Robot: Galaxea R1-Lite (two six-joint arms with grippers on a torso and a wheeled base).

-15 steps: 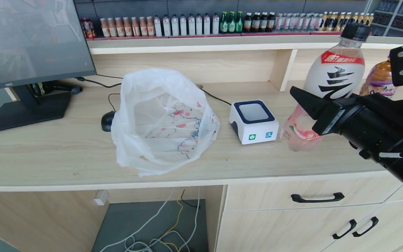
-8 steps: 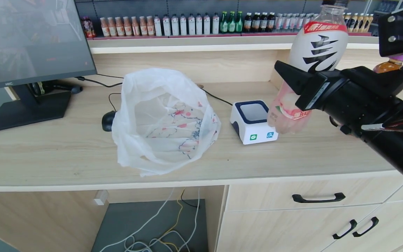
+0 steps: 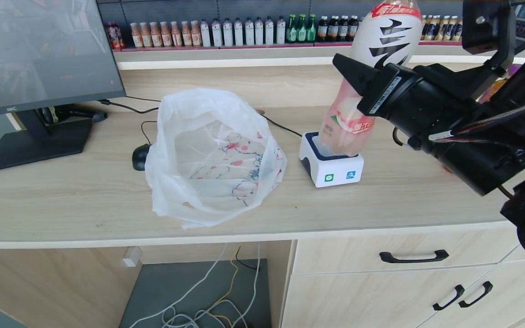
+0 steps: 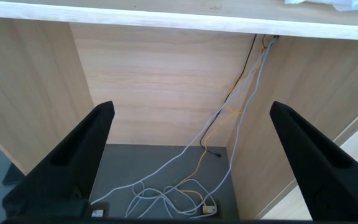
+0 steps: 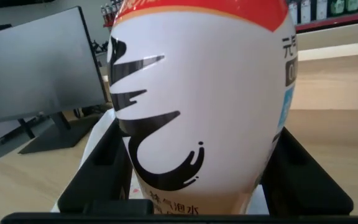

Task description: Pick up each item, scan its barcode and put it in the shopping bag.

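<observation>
My right gripper (image 3: 358, 77) is shut on a large peach-drink bottle (image 3: 362, 77) with a white, black and red label. It holds the bottle upright, its base just over the window of the white and blue barcode scanner (image 3: 331, 159). Up close in the right wrist view, the bottle (image 5: 204, 112) sits between the black fingers (image 5: 306, 165). The open white plastic shopping bag (image 3: 212, 155) stands on the counter, left of the scanner. My left gripper (image 4: 188, 162) hangs open below the counter, facing loose cables on the floor.
A monitor (image 3: 39, 50) on its stand occupies the counter's far left, with a black mouse (image 3: 140, 157) beside the bag. An orange bottle (image 3: 495, 84) stands behind my right arm. A shelf of bottles (image 3: 267, 29) runs along the back. Drawers (image 3: 413, 257) lie below the counter's right part.
My right arm has lifted the bottle off the counter and carried it left, from right of the scanner to directly over it.
</observation>
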